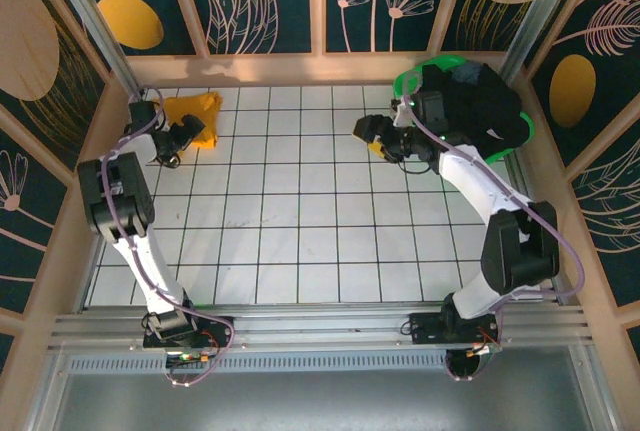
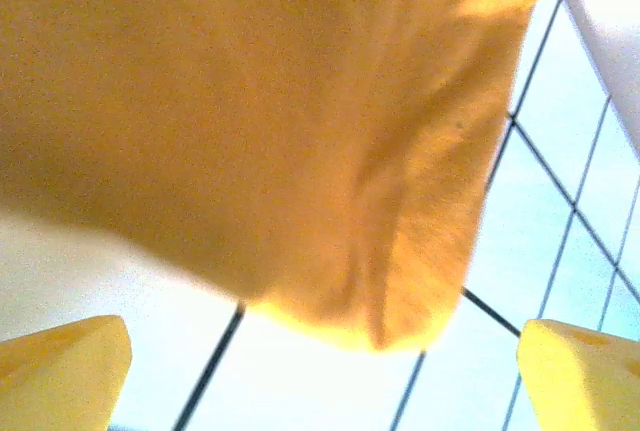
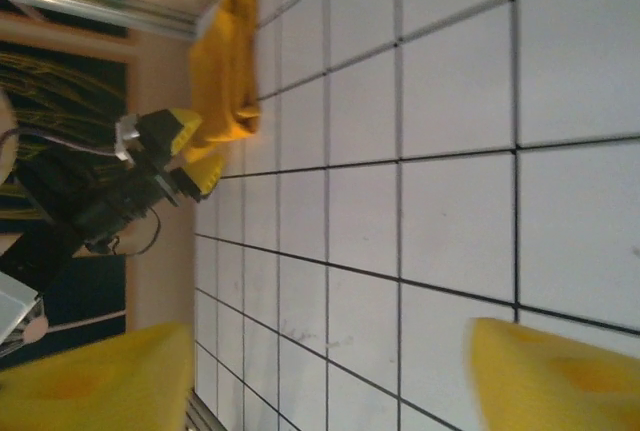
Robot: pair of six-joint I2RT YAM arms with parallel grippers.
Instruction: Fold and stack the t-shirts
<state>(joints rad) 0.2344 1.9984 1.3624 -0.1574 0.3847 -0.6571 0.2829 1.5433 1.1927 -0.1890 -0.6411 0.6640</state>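
Observation:
The mustard-orange t-shirt point(image 1: 192, 111) lies folded in the far left corner of the table, and it is also seen in the left wrist view point(image 2: 260, 121) and the right wrist view point(image 3: 222, 71). My left gripper point(image 1: 178, 143) hangs just in front of it, open; its yellow fingertips point(image 2: 60, 371) stand far apart with nothing between them. Black t-shirts point(image 1: 485, 101) sit heaped in the green basket point(image 1: 441, 61) at the far right. My right gripper point(image 1: 370, 137) hovers left of the basket over bare tiles, open and empty, fingertips point(image 3: 560, 376) wide apart.
White tiled table point(image 1: 300, 221) with wooden walls all around. The metal rail point(image 1: 320, 326) with both arm bases runs along the near edge. The right arm reaches across the front of the basket.

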